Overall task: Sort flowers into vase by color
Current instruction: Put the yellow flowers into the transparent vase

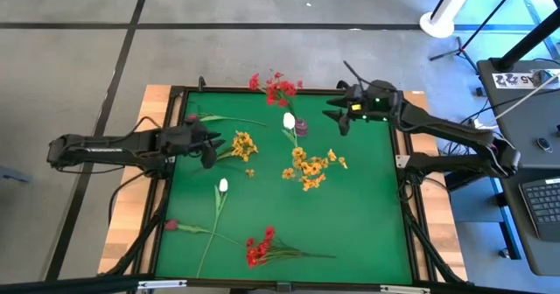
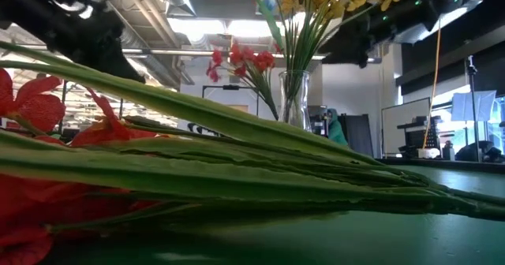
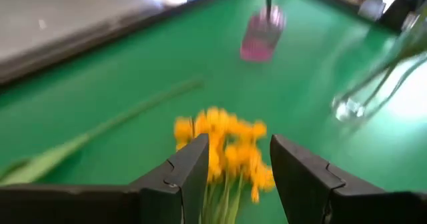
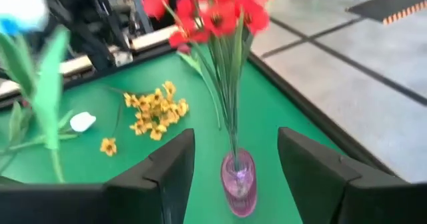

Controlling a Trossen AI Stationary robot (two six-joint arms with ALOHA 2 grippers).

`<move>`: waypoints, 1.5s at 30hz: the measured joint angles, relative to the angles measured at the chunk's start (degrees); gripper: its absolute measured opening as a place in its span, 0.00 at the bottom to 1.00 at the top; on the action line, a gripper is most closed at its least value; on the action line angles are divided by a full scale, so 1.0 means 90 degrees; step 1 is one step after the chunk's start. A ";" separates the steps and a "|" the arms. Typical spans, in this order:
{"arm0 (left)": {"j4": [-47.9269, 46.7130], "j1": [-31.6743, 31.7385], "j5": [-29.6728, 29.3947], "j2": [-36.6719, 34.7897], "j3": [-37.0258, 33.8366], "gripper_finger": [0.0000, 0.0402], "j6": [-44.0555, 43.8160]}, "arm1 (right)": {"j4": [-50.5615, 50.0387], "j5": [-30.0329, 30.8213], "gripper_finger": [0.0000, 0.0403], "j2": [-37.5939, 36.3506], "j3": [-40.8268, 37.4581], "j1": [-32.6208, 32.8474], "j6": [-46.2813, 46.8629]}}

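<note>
The pink vase (image 4: 239, 184) stands on the green table near its far edge and holds the red flowers (image 4: 220, 11). My right gripper (image 4: 235, 136) is open, above and to the right of it (image 1: 335, 117), with nothing between its fingers. A clear vase (image 2: 293, 99) holds yellow flowers (image 1: 311, 167) and a white tulip (image 1: 289, 119). My left gripper (image 1: 213, 147) is open at the table's left. Its fingers are close to a yellow flower (image 3: 223, 147) that lies on the table. My left gripper has nothing between its open fingers yet. It comes at the flower from the table's left, slanting down, along the stems. Whether a finger touches the flower, I cannot tell.
Loose flowers lie on the table: a white tulip (image 1: 223, 186), a red cluster (image 1: 260, 246) near the front edge, dark pink buds (image 1: 172, 226) (image 1: 192, 117) at the left, and a small yellow blossom (image 1: 250, 172). A raised dark frame (image 1: 404, 198) runs around the green table.
</note>
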 joint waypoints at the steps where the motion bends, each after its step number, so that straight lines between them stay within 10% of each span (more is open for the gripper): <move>1: -0.0135 0.0063 0.0152 0.0196 0.0079 0.38 -0.0020 | -0.0009 -0.0002 0.53 -0.0092 0.0000 0.0002 0.0002; 8: -0.0484 0.0250 0.1373 0.1504 0.0521 0.38 0.0176 | -0.0241 -0.0016 0.53 -0.0362 0.0000 0.0006 0.0011; 32: -0.1398 0.0952 0.1676 0.4715 0.1033 0.38 -0.0326 | -0.0120 -0.0357 0.53 -0.0357 0.0000 0.0774 -0.0328; 45: -0.2194 0.0896 0.0427 0.4520 0.2353 0.03 -0.0521 | -0.0096 -0.0340 0.53 -0.0357 0.0000 0.0754 -0.0324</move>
